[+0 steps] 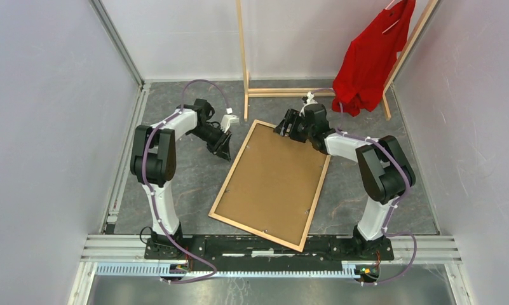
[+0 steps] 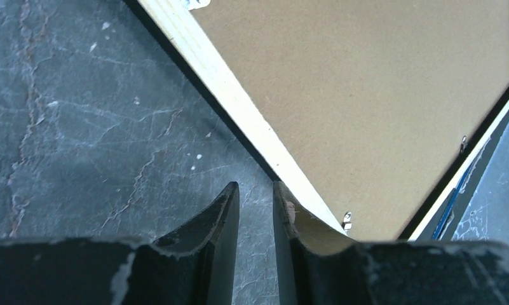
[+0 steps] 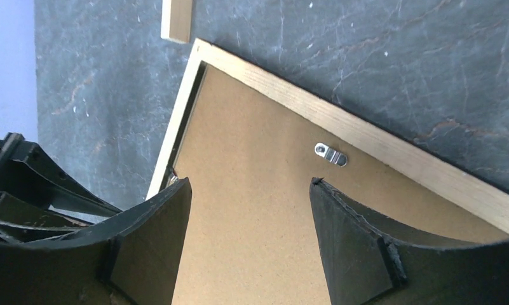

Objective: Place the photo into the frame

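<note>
The frame (image 1: 232,167) lies flat, turned at an angle, its light wood back up, between the arms. The brown backing board (image 1: 274,181) fills it. The photo is hidden. My left gripper (image 1: 225,152) hovers just outside the frame's left rail (image 2: 236,101), near its middle. Its tips (image 2: 256,187) stand a narrow gap apart, with only floor between them. My right gripper (image 1: 283,127) is wide open and empty over the board's far corner (image 3: 251,127). Its tips (image 3: 250,184) are near a metal turn clip (image 3: 331,154) by the frame's far rail (image 3: 379,141).
A tall wooden clothes rack (image 1: 290,93) with a red shirt (image 1: 372,57) stands at the back; one rack foot (image 3: 176,19) ends close to the frame's far corner. Grey walls close in on both sides. Another metal clip (image 2: 347,220) sits on the board's edge.
</note>
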Controlling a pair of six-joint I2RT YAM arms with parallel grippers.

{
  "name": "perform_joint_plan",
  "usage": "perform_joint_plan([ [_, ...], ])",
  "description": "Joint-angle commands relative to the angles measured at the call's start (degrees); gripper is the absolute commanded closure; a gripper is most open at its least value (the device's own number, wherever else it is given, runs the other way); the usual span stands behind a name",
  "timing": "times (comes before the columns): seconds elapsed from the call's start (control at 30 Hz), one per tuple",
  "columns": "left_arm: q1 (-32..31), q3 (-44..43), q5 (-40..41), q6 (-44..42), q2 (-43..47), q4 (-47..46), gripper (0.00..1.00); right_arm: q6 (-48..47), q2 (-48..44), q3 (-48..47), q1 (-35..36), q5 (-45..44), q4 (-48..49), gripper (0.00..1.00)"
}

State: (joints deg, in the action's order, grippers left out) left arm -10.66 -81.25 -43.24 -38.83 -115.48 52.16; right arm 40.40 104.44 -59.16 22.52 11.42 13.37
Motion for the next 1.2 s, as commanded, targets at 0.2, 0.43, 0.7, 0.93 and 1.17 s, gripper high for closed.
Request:
perform_joint_plan([
  [0.2, -1.9, 0.1, -2.7, -2.5, 0.5, 0.6, 0.66, -1.1, 3.2, -1.2, 0.8, -0.7, 0.4, 0.26],
  [0.43, -2.1, 0.3, -2.0, -2.8, -0.4, 0.6, 0.72, -1.7, 5.0, -2.4, 0.7, -1.8, -0.4, 0.27],
  [0.7, -2.4, 0.9, -1.4, -3.6, -0.7, 0.5, 0.76, -2.6, 6.0, -3.8, 0.6, -4.4, -1.3, 0.27],
  [0.93, -2.6, 1.1, -1.4, -3.9, -0.9, 0.5, 0.78, -3.0, 6.9, -5.4, 0.6, -5.3, -1.8, 0.27],
  [1.17, -3.0, 1.2, -1.5, -4.3, -1.3, 0.6, 0.8, -2.5, 7.8, -6.2, 0.6, -4.7, -1.2, 0.28],
])
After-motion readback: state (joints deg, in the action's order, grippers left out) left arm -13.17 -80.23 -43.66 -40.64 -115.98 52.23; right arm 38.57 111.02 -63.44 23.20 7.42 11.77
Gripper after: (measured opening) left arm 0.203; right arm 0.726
